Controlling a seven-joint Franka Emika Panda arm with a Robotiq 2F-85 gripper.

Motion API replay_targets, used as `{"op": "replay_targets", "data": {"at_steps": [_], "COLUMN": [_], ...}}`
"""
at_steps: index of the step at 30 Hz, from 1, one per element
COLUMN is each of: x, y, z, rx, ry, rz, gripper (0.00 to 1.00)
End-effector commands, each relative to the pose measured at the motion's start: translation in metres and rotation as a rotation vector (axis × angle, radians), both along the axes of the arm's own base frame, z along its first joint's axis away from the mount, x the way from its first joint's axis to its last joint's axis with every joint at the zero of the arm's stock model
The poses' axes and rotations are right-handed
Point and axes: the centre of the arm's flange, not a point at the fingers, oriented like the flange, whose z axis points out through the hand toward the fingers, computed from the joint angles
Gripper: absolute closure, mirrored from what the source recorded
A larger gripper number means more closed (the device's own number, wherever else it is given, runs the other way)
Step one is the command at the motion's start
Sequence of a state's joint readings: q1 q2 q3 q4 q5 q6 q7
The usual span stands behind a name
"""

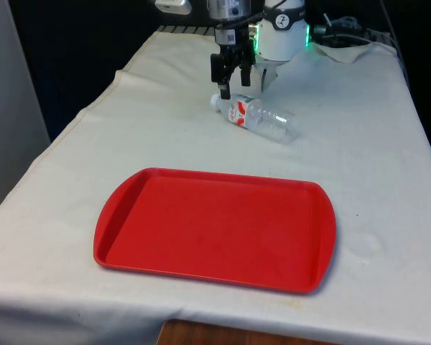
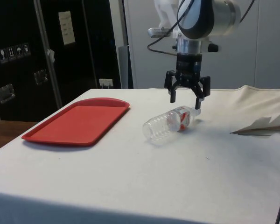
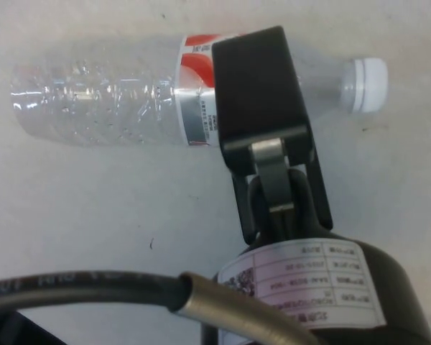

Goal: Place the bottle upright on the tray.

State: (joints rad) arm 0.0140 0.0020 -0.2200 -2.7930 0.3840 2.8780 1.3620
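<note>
With its fingers spread open above the neck end of the clear bottle (image 1: 255, 117) lying on its side on the white cloth beyond the red tray (image 1: 215, 226), the gripper (image 2: 186, 98) should descend centred so both fingers straddle the neck before closing.

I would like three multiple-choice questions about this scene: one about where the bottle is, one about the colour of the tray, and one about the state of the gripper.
1. Where does the bottle lie?
A. on the tray
B. on the white cloth, beyond the tray
C. in the gripper, lifted

2. What colour is the tray?
A. blue
B. red
C. grey

3. How is the gripper?
A. open above the bottle
B. shut on the bottle
C. open above the tray

Answers:
1 B: the front view shows it on its side on the cloth.
2 B: the tray is plainly red.
3 A: the side view shows its fingers spread over the bottle's neck end.
</note>
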Motion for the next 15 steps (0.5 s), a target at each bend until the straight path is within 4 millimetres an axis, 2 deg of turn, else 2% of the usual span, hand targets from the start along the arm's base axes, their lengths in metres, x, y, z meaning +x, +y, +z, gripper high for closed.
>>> {"op": "replay_targets", "data": {"at_steps": [1, 4, 5, 6, 12, 13, 15], "x": [0.001, 0.0, 0.0, 0.001, -0.005, -0.007, -0.005], "y": [0.004, 0.004, 0.0, 0.004, 0.001, -0.002, 0.0], "z": [0.012, 0.013, 0.002, 0.014, 0.005, -0.002, 0.004], "rx": [0.018, 0.025, 0.006, 0.027, 0.027, 0.018, 0.025], "ry": [-0.035, -0.04, -0.007, -0.042, -0.026, -0.003, -0.022], "rz": [0.002, -0.006, -0.007, -0.006, -0.015, -0.017, -0.018], "gripper": [0.0, 0.0, 0.0, 0.0, 0.0, 0.0, 0.0]}}
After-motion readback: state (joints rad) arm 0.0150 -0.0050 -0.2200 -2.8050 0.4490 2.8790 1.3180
